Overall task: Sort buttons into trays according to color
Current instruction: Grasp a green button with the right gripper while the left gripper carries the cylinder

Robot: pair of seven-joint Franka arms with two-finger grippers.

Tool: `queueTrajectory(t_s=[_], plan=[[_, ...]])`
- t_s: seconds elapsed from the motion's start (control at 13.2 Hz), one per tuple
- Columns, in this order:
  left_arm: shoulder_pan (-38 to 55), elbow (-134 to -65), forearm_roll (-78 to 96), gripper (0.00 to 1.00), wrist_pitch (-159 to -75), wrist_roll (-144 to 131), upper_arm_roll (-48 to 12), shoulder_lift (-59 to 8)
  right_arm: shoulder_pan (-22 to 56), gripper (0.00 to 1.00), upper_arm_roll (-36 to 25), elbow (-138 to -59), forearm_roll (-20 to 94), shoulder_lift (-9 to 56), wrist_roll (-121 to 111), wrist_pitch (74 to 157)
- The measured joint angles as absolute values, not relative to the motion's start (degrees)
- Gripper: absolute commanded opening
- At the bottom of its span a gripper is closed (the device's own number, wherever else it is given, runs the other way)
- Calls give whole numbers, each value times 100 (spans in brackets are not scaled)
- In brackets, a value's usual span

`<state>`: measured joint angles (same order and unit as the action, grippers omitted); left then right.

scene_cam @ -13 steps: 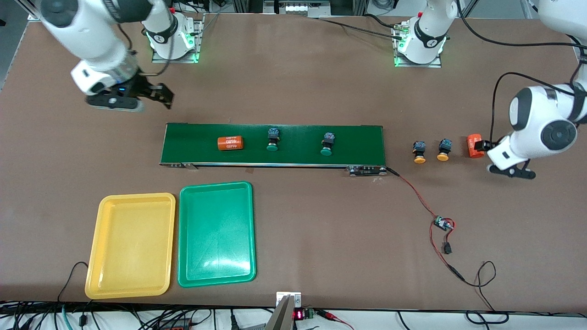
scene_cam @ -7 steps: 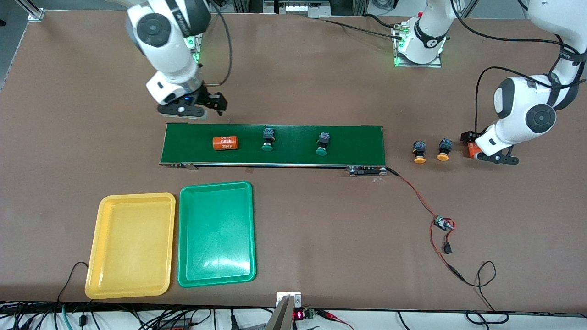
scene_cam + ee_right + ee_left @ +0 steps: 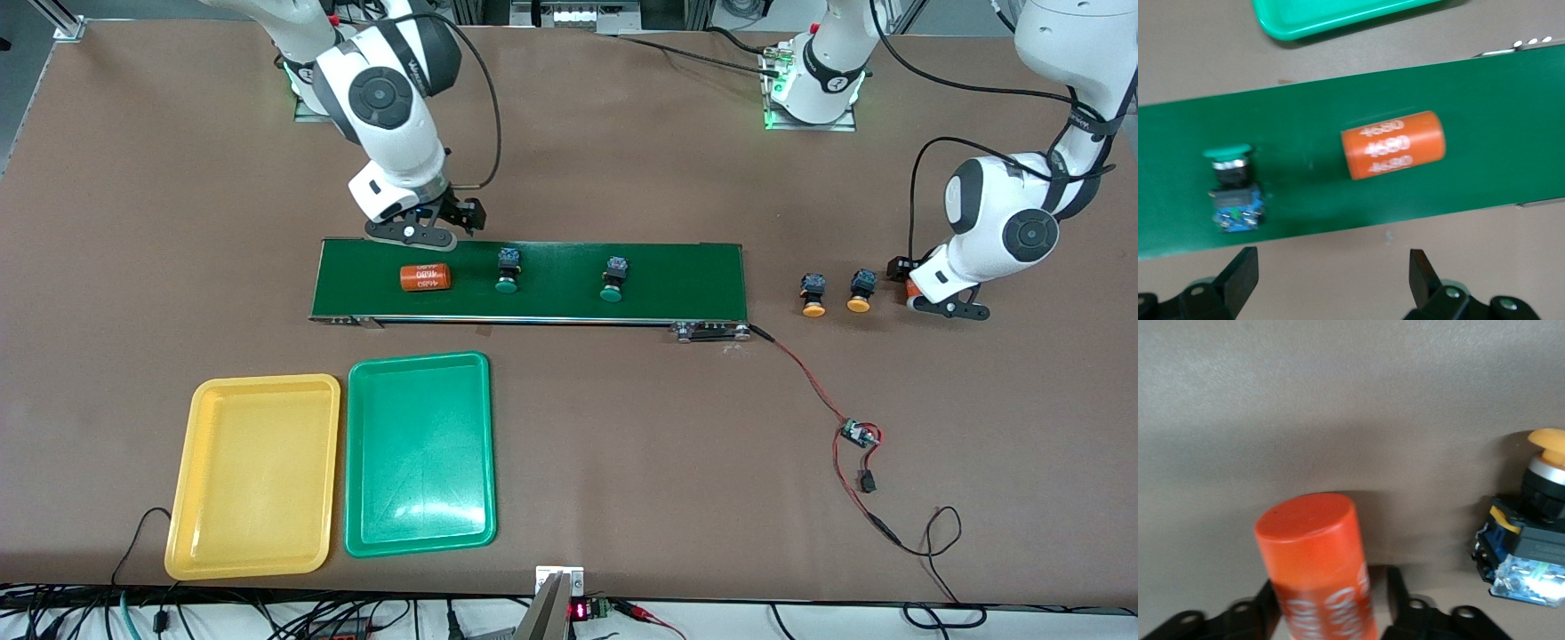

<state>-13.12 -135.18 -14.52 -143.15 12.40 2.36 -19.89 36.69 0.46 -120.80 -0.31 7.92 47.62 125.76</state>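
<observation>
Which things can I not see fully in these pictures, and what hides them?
1. Orange plastic cylinder with white print, at the left gripper: front view, nearly all hidden by that arm's wrist; left wrist view, lower part cut by the edge.
2. Yellow-capped push-button: left wrist view, cut by the edge.

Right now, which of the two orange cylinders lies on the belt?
The cylinder beside the green button, under the right end effector. The other cylinder sits between the left end effector's fingers, off the belt.
</observation>
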Motion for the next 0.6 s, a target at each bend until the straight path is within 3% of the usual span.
queueTrajectory(t_s=[0.08, 0.3, 0.6], plan=[[-1312, -13504, -1452, 28, -14339, 1243, 240, -1987, 3717, 100, 46, -11914, -38, 923, 4880, 12575], [-1304, -13360, -1452, 29, -14234, 1266, 220, -1819, 3739, 100, 38, -11694, -107, 1155, 4777, 12580], [-1270, -12660, -1450, 31, -12675, 1295, -390, -1314, 3738, 100, 3, -11682, -110, 1208, 4580, 12685]])
